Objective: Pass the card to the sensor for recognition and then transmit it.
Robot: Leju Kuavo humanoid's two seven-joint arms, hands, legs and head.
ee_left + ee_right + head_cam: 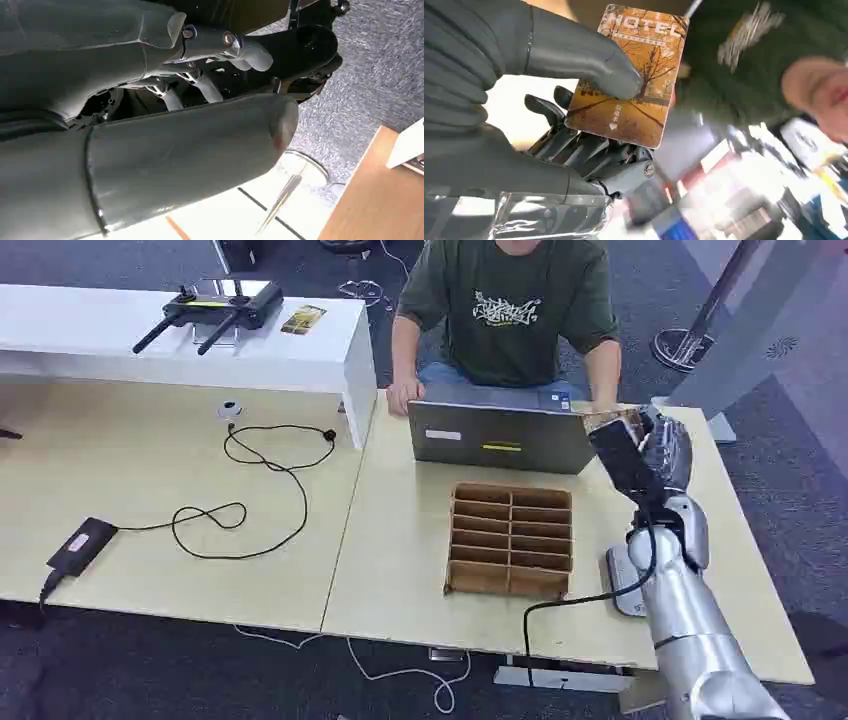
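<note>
Now right hand (pixel 574 105) pinches card (pixel 634 75) aloft.

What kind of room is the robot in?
Probably an office or lab. Pale desks stand on grey carpet, a person works at a laptop, and the robot hand holds a hotel card.

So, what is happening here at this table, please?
The right robot hand holds an orange hotel card between thumb and fingers, raised near the laptop where a person in a green shirt sits. The divided brown tray lies on the table. The left robot hand holds nothing.
</note>
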